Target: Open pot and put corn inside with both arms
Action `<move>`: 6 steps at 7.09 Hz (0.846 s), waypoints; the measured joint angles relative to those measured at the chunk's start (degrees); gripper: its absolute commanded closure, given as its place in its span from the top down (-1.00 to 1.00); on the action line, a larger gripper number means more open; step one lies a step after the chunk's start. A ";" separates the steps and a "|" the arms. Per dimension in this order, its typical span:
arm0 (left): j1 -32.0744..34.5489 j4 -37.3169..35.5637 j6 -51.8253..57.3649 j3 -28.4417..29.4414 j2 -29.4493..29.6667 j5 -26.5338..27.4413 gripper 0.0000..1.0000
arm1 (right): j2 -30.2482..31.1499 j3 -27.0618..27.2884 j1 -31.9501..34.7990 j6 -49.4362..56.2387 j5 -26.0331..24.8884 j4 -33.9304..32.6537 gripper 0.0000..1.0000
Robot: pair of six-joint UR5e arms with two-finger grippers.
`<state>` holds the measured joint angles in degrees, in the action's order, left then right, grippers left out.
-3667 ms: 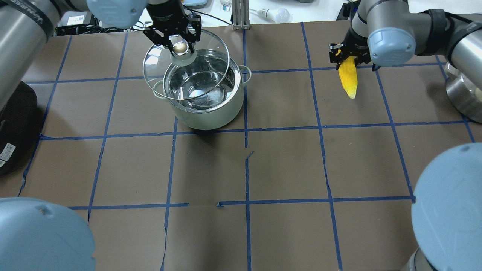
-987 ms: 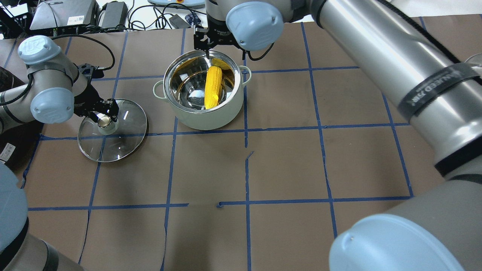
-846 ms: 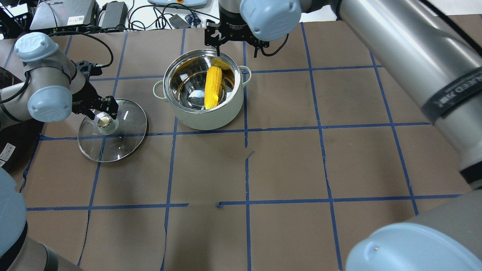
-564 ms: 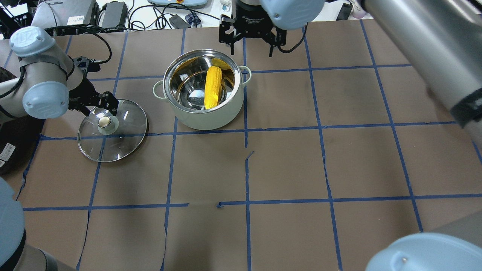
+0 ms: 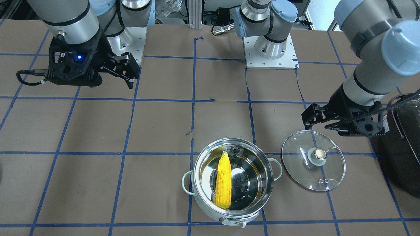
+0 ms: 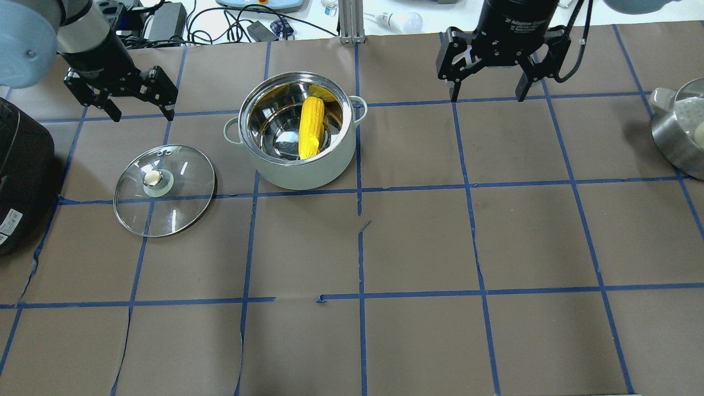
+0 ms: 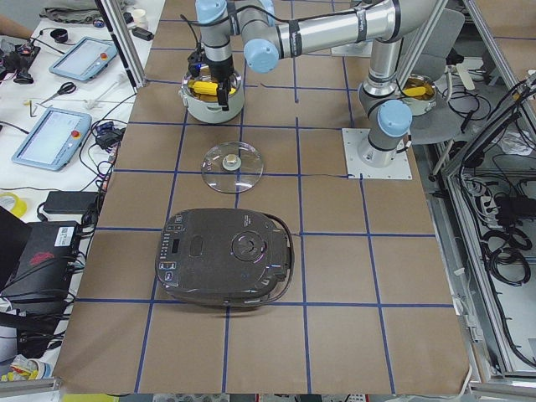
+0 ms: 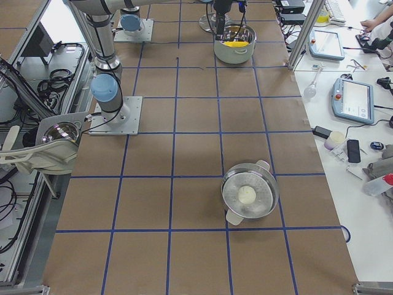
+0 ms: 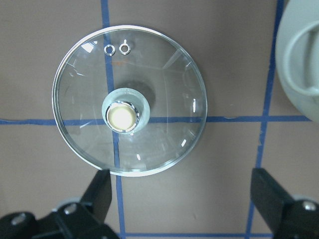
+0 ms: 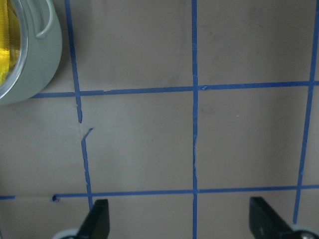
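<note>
**Corn laid in uncovered pot, both grippers held open**

The pot point(image 6: 297, 175) is seen uncovered in the far half of the table point(image 6: 418, 247), with its base just beyond a line of blue tape point(image 6: 467, 186). It is round, with a pale matte outer wall, a mirror-bright steel inside and two small loop handles. The corn point(image 6: 311, 127), bright yellow and ribbed with rows of kernels, is propped inside, with one end raised near the front wall and the other lower toward the back wall.

The lid point(image 6: 176, 201), a clear glass disc rimmed in metal, is laid flat on the table to the pot's left. It is apart from the pot and is topped by a cream-coloured knob point(image 6: 152, 178).

The left gripper point(image 6: 143, 114) is held beyond the lid and clear of it, with its jaws spread wide. In the wrist view its black fingers point(image 9: 99, 191) are shown on either side of the frame with nothing between them. The right gripper point(image 6: 487, 99) is held to the right of the pot and well apart from it, with its jaws likewise spread and nothing gripped.

A broad run of brown paper gridded with tape is shown between the pot and the near edge. A glossy black cooker point(image 6: 22, 159) is set against the left edge, near the lid. A steel pan point(image 6: 674, 143) is set at the right edge, far from the pot.
</note>
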<state>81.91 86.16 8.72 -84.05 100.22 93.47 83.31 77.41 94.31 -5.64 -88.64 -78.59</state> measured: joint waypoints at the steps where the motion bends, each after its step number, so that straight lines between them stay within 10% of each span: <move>1: 2.73 1.08 -1.22 1.30 -1.88 0.66 1.00 | 1.38 2.01 -0.81 1.67 -0.03 1.12 1.00; 6: 9.82 0.93 -7.79 1.82 -6.04 0.62 1.00 | 4.31 3.62 -2.10 2.01 -0.88 3.64 1.00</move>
<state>91.73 87.09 0.93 -82.23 94.18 94.09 87.62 81.03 92.21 -3.62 -89.52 -74.95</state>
